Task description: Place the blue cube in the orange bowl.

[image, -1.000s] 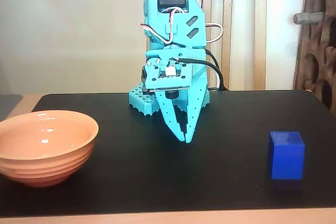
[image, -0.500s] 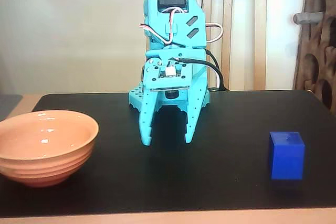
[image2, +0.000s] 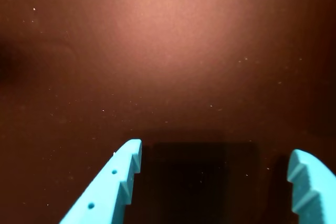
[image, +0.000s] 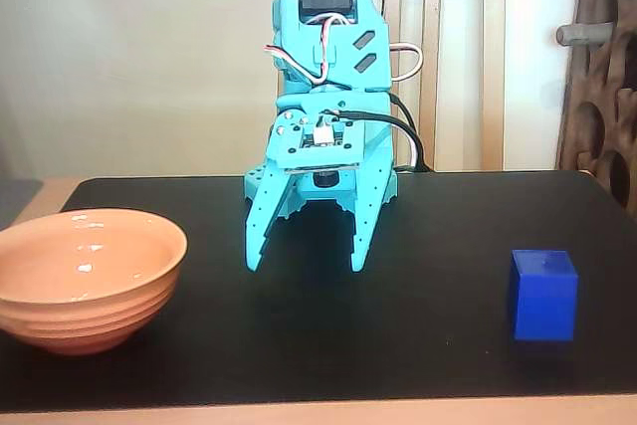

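The blue cube [image: 542, 295] sits untouched on the desk [image: 428, 216], well to the right of the pincer [image: 307, 264] in the fixed view, whose jaws gape wide and empty, likely readied for grasping, while the orange bowl [image: 85, 276] waits at its left.

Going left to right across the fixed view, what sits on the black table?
orange bowl → pincer, open and pointing down at the table → blue cube
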